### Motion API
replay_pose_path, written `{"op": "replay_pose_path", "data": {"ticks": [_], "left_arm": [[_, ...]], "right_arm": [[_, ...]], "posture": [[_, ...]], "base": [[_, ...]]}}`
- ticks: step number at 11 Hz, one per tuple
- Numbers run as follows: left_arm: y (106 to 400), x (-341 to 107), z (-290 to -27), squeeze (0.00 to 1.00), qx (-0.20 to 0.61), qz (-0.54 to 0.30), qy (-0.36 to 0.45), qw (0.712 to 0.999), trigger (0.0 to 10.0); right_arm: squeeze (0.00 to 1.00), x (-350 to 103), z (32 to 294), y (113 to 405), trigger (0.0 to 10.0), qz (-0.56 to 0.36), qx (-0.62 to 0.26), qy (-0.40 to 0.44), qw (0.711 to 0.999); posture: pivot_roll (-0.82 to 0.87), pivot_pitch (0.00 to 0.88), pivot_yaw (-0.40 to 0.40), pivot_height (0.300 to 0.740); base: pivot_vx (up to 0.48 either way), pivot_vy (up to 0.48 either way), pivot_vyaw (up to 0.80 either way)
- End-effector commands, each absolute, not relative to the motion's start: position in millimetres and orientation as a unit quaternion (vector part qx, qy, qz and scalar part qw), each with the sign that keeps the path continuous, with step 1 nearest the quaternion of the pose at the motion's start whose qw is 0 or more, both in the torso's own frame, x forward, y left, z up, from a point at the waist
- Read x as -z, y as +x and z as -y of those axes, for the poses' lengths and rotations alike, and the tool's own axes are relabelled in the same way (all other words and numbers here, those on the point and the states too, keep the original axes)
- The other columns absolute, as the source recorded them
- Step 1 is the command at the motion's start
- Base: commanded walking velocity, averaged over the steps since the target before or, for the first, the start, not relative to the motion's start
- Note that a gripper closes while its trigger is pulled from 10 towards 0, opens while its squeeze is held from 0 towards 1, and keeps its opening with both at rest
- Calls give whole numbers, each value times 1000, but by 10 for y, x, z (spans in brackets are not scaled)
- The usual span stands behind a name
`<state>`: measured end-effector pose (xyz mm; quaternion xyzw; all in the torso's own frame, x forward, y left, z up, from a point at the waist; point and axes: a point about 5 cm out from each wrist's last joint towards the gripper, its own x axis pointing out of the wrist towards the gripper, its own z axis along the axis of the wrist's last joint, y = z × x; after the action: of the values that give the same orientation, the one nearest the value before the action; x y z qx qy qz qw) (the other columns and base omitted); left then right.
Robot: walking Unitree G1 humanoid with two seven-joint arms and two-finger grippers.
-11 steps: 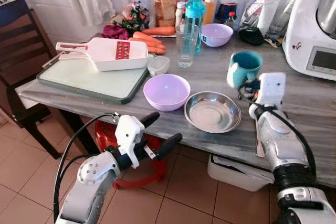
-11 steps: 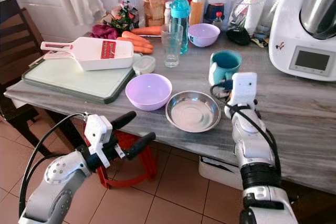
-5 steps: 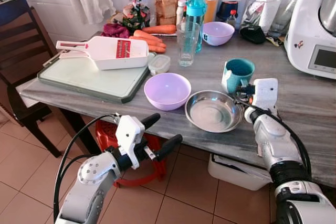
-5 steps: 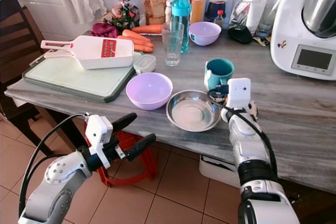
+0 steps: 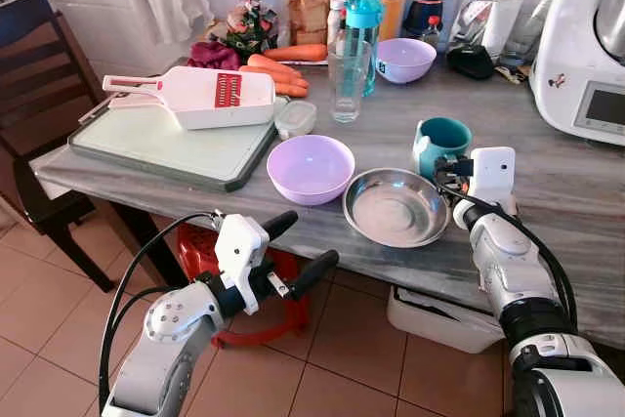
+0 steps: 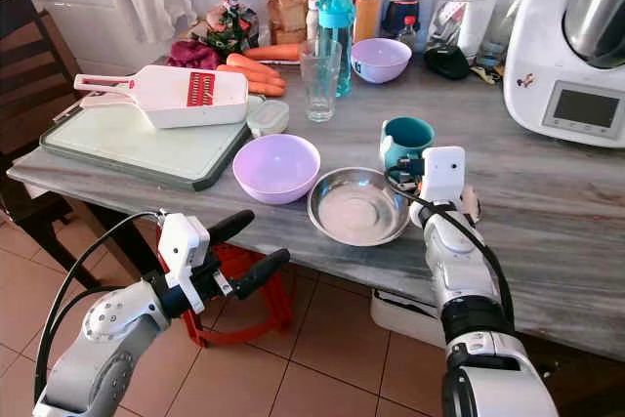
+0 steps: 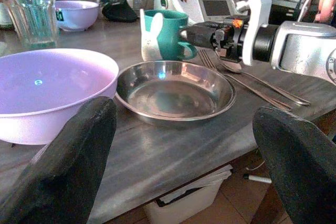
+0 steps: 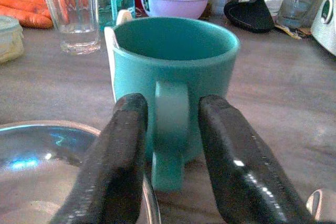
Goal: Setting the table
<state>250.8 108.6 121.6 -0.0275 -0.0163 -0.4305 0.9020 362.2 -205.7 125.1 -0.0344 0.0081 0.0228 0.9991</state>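
A teal mug (image 5: 441,141) stands on the grey table top (image 5: 566,192), just behind the right rim of a steel bowl (image 5: 395,207). My right gripper (image 5: 444,171) is open around the mug's handle (image 8: 170,129), one black finger (image 8: 123,145) on each side. A lilac bowl (image 5: 311,169) sits to the left of the steel bowl. A fork and spoon (image 7: 247,77) lie to the right of the steel bowl, by my right arm. My left gripper (image 5: 311,238) hangs open in front of the table's front edge, holding nothing.
A green cutting board with a white slicer (image 5: 195,97) takes the table's left end. Behind stand a glass (image 5: 347,85), a teal bottle, jars, carrots, a small lilac bowl (image 5: 404,60) and a white kitchen machine (image 5: 586,46). A dark chair (image 5: 29,95) stands left; a red stool (image 5: 195,251) is under the table.
My right gripper has come down a little at the teal mug, which has barely moved. The left arm has stayed where it was.
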Motion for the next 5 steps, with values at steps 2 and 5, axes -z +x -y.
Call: {"op": "replay_pose_path", "data": {"ticks": [2, 5], "left_arm": [[2525, -1256, -1093, 0, 437, 21, -26, 899, 10000], [2539, -1248, -1084, 0, 439, 23, -28, 898, 10000]], "right_arm": [[1000, -1317, 2048, 3657, 10000, 5, -23, -30, 999], [1000, -1439, 2034, 3658, 10000, 36, -17, -17, 999]], "posture": [[16, 46, 36, 740], [15, 28, 31, 740]], "base": [[0, 0, 0], [0, 0, 0]]}}
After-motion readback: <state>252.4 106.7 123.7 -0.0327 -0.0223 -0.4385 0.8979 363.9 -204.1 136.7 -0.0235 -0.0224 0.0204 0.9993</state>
